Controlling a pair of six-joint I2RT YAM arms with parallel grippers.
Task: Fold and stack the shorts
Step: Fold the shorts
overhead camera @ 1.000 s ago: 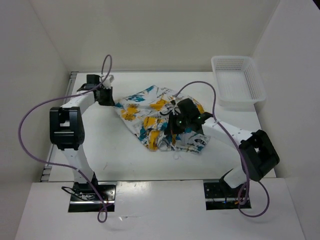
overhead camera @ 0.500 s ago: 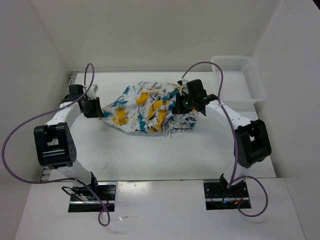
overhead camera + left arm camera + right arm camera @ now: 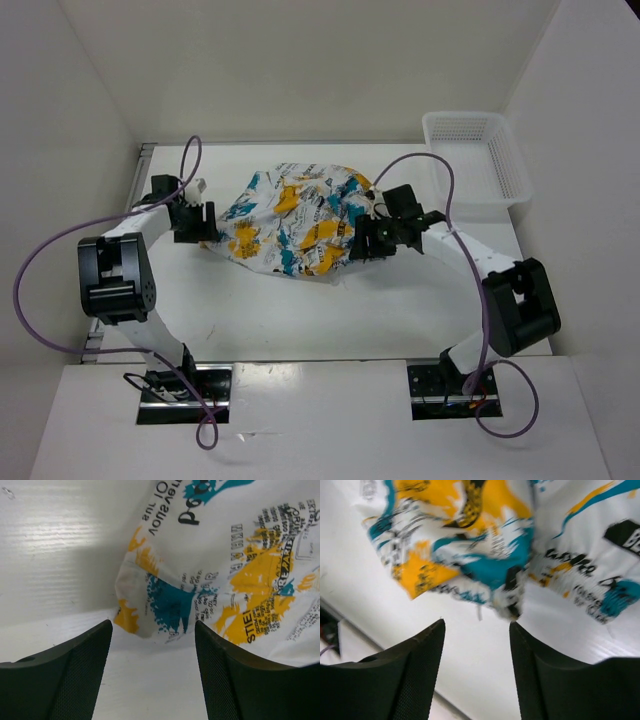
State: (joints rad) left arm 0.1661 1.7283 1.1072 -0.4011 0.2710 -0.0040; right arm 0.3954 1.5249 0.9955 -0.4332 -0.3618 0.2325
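The shorts (image 3: pixel 295 220) sit in a loose, rumpled heap on the counter (image 3: pixel 300 310), directly between the two sets of jaws. The printed side faces up, with teal, yellow-orange and black marks on white.

The left jaws stand apart and grasp nothing. They are low at the heap's left edge, pointing into it. In the left wrist view only bare counter lies in the gap. A rounded corner of fabric with a teal patch and a small yellow one sits just past the tips, in line with the gap but not inside it.

The right jaws also stand apart and grasp nothing. They are at the heap's right edge, toward its near side, and face the left jaws across the fabric. The right wrist view is blurred. It shows a bunched fold with teal print just ahead of the gap, and white counter between the two fingers (image 3: pixel 420 680). I cannot tell whether that fold touches the counter.

A white mesh basket (image 3: pixel 478 165) stands beyond the right jaws on their outer side, apart from the fabric. A purple cable (image 3: pixel 440 195) arcs above the right jaws.
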